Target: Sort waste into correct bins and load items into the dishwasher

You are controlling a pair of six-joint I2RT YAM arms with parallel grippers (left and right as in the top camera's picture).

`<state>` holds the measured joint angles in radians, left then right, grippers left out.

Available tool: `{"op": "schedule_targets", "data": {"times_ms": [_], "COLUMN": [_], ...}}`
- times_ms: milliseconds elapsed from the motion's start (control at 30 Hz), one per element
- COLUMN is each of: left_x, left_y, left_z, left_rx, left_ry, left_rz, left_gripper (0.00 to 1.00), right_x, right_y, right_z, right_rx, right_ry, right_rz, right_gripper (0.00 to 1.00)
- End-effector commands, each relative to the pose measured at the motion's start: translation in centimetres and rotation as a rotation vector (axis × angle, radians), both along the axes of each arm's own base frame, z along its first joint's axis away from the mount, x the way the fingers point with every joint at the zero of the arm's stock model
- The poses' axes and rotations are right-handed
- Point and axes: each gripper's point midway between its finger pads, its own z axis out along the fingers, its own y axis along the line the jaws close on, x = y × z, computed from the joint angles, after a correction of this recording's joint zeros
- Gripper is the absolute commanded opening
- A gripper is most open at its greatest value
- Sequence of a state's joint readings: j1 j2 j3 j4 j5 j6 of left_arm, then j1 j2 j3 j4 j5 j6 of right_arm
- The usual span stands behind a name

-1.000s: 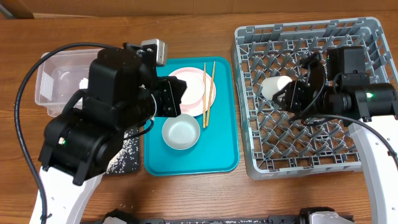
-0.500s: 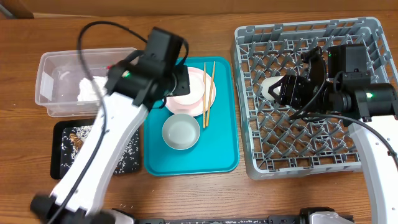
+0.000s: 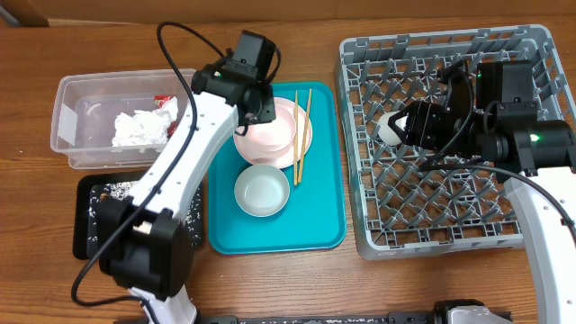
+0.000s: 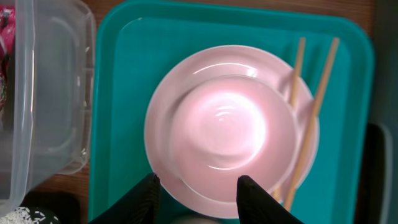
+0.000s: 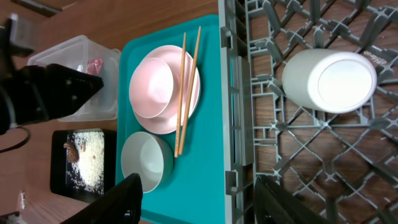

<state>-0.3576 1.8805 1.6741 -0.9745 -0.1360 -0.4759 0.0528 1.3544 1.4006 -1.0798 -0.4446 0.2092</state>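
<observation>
Both claws are hanging released and empty, one over the teal tray, one over the rack.

The left claw (image 4: pixel 198 186) is hovering with its jaws apart just above the pink bowl (image 4: pixel 233 124), which is sitting on the plate (image 4: pixel 161 143) in the teal tray (image 3: pixel 315 225). The chopsticks (image 4: pixel 311 118) are lying side by side across the plate's right edge, and the grey bowl (image 3: pixel 262 190) is sitting in the same tray, just beside the plate. The right claw (image 5: pixel 199 199) is gaping wide, gripping nothing, while the cup (image 5: pixel 329 81) is lying among the pegs of the rack (image 3: pixel 432 207). The tub (image 3: pixel 67 117) is holding the napkin (image 3: pixel 135 129) and the red wrapper (image 3: pixel 165 103). The black tray (image 3: pixel 85 236) on the desk (image 3: pixel 270 288) is holding scraps (image 5: pixel 71 149) and rice (image 5: pixel 90 158).
</observation>
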Motion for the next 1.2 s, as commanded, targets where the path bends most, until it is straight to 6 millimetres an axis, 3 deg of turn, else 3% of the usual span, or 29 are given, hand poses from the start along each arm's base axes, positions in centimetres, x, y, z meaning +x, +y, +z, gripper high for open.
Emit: {"op": "schedule_targets", "data": {"times_ms": [0,133,300,467,533,600,733,1000,1167], "left_x": [1.4,1.9,1.1,0.6,0.4,0.3,0.8,1.8,0.7], "left_y": [2.2,2.7,1.0,0.8,0.9,0.9,1.1,0.7,1.0], "left_z": [-2.2,-4.4,-7.7,-10.9,-11.9,-12.2,-11.8,-7.5,-3.7], "left_rx": [0.027,-0.023,-0.147,-0.137,-0.131,-0.129,-0.116,-0.136,-0.135], "left_ry": [0.034,0.087,0.208,0.284,0.307,0.315,0.295,0.203,0.165], "left_rz": [0.056,0.076,0.046,0.048,0.05,0.051,0.054,0.018,-0.014], "left_gripper": [0.43,0.42,0.39,0.36,0.32,0.2,0.04,0.04,0.04], "right_x": [0.2,0.0,0.2,0.8,0.9,1.0,1.4,2.4,3.1], "right_y": [-0.1,-0.1,-0.1,0.0,0.0,0.0,0.0,-1.2,-1.4], "right_z": [1.2,1.1,1.2,1.7,1.8,1.8,2.2,2.3,2.6], "right_rx": [0.002,0.001,0.002,0.004,0.004,0.004,0.005,-0.055,-0.072], "right_ry": [-0.043,-0.035,-0.045,-0.077,-0.087,-0.09,-0.112,-0.151,-0.183], "right_rz": [-0.002,-0.002,-0.002,-0.002,-0.002,-0.002,-0.002,-0.051,-0.065], "right_gripper": [0.6,0.6,0.6,0.6,0.6,0.6,0.61,0.79,0.8]}}
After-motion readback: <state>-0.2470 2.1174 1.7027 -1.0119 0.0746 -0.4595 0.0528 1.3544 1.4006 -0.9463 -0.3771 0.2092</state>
